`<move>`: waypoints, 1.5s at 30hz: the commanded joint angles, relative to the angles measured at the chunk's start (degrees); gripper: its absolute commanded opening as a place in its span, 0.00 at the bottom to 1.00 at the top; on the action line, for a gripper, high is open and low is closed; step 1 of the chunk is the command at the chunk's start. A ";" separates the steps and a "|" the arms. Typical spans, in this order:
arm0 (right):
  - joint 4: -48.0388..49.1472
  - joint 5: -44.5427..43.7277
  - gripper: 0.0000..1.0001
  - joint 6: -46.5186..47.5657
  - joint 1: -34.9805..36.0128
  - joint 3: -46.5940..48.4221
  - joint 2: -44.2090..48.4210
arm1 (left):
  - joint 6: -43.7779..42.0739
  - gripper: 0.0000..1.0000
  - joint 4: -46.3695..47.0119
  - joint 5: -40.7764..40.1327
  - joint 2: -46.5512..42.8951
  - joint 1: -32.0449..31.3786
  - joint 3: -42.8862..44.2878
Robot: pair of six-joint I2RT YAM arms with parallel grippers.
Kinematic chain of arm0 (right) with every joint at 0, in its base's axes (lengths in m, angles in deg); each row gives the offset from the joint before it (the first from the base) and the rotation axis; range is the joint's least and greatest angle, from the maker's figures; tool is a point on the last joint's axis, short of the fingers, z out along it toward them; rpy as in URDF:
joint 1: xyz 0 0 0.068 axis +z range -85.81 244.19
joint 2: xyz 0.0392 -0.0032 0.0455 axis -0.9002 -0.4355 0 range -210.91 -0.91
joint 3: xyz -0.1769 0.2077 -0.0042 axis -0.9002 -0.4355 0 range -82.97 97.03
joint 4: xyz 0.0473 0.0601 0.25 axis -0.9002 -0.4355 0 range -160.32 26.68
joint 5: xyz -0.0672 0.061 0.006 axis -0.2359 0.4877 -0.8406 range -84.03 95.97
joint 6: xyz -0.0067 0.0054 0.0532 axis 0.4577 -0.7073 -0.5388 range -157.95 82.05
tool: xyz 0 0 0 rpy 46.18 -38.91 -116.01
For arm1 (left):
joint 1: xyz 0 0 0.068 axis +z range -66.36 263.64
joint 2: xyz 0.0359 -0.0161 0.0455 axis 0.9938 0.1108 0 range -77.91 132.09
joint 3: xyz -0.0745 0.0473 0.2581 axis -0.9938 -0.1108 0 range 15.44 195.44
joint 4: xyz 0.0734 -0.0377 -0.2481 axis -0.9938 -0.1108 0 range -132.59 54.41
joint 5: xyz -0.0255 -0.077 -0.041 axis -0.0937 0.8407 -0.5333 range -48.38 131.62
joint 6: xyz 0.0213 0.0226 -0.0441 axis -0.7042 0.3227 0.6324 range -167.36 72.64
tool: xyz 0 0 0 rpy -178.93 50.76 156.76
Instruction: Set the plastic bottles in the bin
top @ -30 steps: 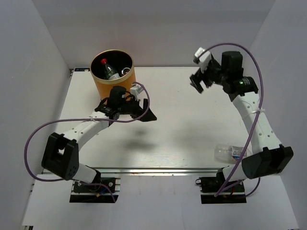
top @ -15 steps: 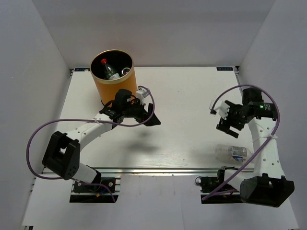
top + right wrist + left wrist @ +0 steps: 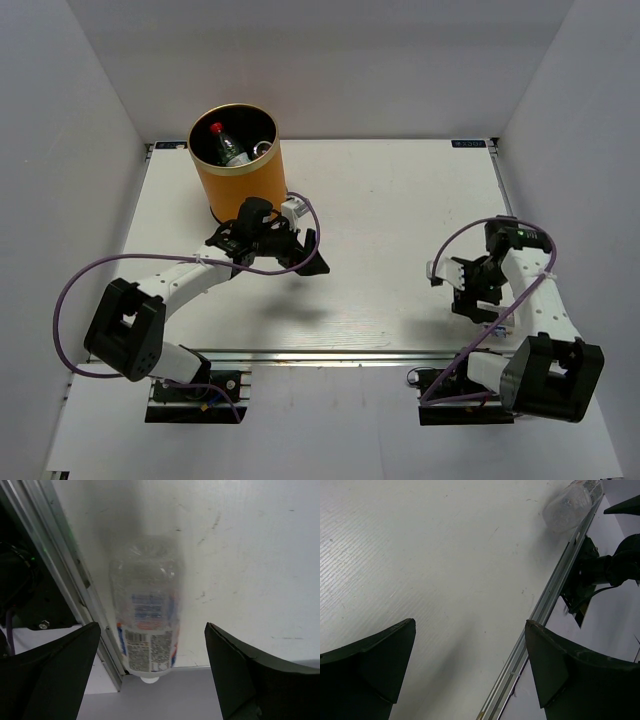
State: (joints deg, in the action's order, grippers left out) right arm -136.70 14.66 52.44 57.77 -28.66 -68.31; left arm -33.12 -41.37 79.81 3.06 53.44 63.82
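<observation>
Top view, bin: the tall orange cylindrical bin [image 3: 242, 185] with a gold rim stands just beyond the left gripper [image 3: 300, 252]; a clear red-capped plastic bottle [image 3: 226, 143] lies inside it.
Top view, left gripper: fingers spread wide with nothing between them, above the white table [image 3: 380, 200].
Top view, right gripper [image 3: 452, 285]: low near the table's near edge, fingers apart; the arm hides what lies beneath.
Left wrist view: a clear plastic bottle with a blue-white label [image 3: 570, 505] lies well ahead and to the right of the released fingers, beside the metal edge rail [image 3: 545, 605].
Right wrist view: that labelled bottle lies on its side directly below, between the parted fingers, untouched, its white cap end at the table's edge.
Handling: probably empty, so light, thin-walled, springy, slick; likely to roll or dent.
Hold: across the labelled middle, one finger on each side.
</observation>
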 commanded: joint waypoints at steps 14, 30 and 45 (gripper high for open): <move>15.98 -5.00 0.90 -2.58 -0.26 -16.16 1.92 | -1.41 1.00 -2.74 -0.31 -3.53 -0.30 0.40; 16.53 -2.54 0.08 -4.43 -0.09 -16.08 -5.64 | 1.84 1.00 -8.63 -5.06 -13.11 -0.30 -0.13; 16.77 35.68 0.00 -14.15 15.78 37.78 -30.14 | 10.71 1.00 -11.52 -15.94 -31.63 -0.30 1.98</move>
State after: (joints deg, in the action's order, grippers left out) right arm -122.72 37.56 44.26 67.74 3.40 -94.58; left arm -25.52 -52.12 68.79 -23.30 53.44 64.15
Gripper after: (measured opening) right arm 0.700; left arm 0.997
